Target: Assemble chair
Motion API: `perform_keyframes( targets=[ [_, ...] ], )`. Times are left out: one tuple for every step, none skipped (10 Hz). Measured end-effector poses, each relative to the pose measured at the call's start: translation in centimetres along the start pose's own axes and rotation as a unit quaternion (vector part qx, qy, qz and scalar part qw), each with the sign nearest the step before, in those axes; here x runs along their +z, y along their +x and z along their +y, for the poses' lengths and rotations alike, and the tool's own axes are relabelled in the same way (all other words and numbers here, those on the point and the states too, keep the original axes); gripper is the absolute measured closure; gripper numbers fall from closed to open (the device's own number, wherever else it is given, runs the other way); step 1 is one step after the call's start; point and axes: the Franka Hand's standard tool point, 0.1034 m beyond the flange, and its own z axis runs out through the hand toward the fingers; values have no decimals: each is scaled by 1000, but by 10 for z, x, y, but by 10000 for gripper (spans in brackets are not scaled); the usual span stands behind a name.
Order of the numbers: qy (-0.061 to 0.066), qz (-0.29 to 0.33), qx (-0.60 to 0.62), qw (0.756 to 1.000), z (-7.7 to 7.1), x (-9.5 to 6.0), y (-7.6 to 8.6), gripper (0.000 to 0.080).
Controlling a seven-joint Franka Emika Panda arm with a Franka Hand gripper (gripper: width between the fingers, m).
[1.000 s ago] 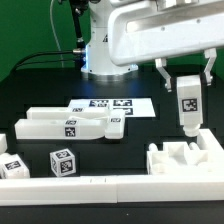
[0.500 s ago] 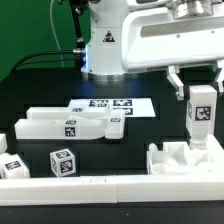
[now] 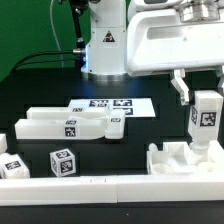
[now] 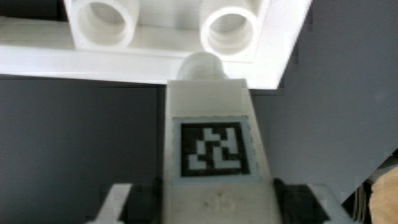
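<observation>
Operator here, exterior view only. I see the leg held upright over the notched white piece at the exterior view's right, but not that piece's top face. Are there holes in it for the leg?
Observer: Yes. The wrist view shows two round holes side by side in the white piece, just ahead of the tapered end of the leg.
Operator: Is that end lined up with one of them?
Observer: Not quite. The tip points between the two, closer to the nearer hole, and it is not inside either one.
</observation>
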Motion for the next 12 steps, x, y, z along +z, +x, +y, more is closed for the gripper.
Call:
perform_keyframes(
  targets=[
    [1,-3,1,1000,-4,5,-3,515],
    [3,-5,1,1000,-10,8,-5,515],
    [4,-7,-2,1000,-13,11,-8,515],
    [3,-8,-1,1000,-12,12,-8,515],
    [3,-9,-1,1000,-13,13,-9,515],
    [3,-10,-1,1000,-15,15,-11,515],
    [3,-6,-2,1000,-15,16,-9,515],
    [2,-8,-2,1000,-14,20,-12,515],
    [1,-4,-2,1000,-14,21,-12,515],
    [0,-8,-3,1000,-15,24,-16,515],
    [0,-10,-4,1000,-15,27,-19,515],
    [0,-10,-4,1000,-15,29,-20,515]
  ],
)
